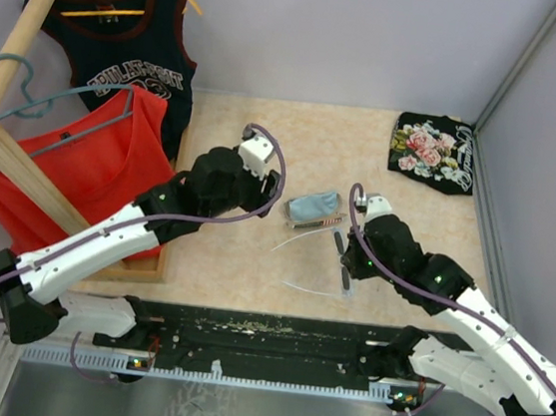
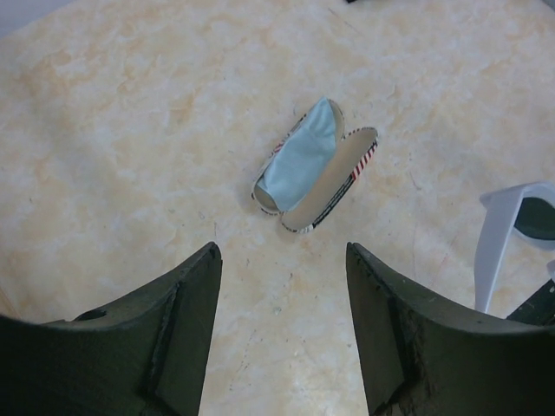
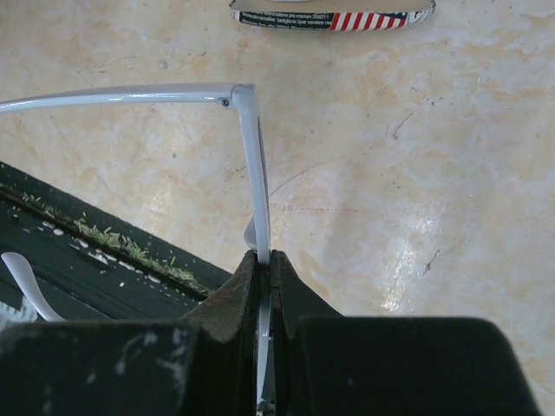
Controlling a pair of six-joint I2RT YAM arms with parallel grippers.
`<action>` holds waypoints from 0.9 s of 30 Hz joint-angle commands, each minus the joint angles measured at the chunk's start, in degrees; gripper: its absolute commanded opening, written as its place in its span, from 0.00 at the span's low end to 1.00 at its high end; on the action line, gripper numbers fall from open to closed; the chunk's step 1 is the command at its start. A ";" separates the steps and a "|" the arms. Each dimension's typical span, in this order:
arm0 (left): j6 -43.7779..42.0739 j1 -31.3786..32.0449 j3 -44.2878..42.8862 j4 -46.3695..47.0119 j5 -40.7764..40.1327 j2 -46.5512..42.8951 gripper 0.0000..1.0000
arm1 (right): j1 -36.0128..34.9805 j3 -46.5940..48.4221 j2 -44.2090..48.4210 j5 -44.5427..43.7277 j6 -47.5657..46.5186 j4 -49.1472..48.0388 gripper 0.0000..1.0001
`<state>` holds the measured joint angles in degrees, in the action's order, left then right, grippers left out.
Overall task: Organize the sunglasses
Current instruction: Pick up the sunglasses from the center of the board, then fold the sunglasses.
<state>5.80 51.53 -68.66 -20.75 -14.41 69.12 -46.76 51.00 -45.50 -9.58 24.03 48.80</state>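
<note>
Checking the right wrist view first, I see the right gripper [image 3: 267, 260] with both fingers squeezed together on the white frame of the sunglasses [image 3: 253, 147]. One thin arm runs off toward 9 o'clock in that view. From overhead, the pair sits just off table centre, at about 5 o'clock from the case [image 1: 314, 210], near it but not touching. The glasses hang above the table [image 1: 268, 117].

The left gripper [image 2: 279, 251] hovers over the table at 9 o'clock from the case, its fingers [image 2: 186, 338] well apart with nothing between them. At 12 o'clock in the left wrist view the case lies open, flag stripes showing along its rim, and the light-blue cloth [image 2: 301, 160] sits inside one half.

A black floral garment [image 1: 433, 151] lies at 2 o'clock on the table, well apart from the rest. At 10 o'clock a black jersey [image 1: 127, 35] and a red top [image 1: 82, 161] hang on a wooden rack [image 1: 39, 10].
</note>
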 commanded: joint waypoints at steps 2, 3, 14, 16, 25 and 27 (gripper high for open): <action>0.31 -0.46 -1.70 -3.62 2.37 2.89 0.64 | -0.35 0.69 1.37 -1.39 -0.63 -4.22 0.00; 0.34 -0.46 -1.83 -4.01 3.19 3.73 0.64 | -0.35 0.66 1.54 -1.34 -0.66 -4.40 0.00; 0.18 -0.13 -2.74 -3.98 13.17 8.13 0.59 | -0.35 2.22 -0.31 -1.11 -2.61 -4.71 0.00; -0.49 0.33 -2.90 -4.16 13.48 8.81 0.59 | -0.35 2.60 -0.80 -2.08 -2.67 -4.86 0.00; -0.95 2.16 -0.98 -4.63 12.80 9.72 0.58 | -0.35 3.10 -0.30 -5.88 -1.09 -7.66 0.00; -0.50 2.91 -0.37 -4.16 12.93 9.86 0.58 | -0.32 3.18 -0.21 -6.62 -0.71 -8.36 0.00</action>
<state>5.32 53.01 -69.69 -25.69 -2.31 78.65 -46.76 51.09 -46.57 -13.04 22.31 45.06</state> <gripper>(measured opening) 0.581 0.042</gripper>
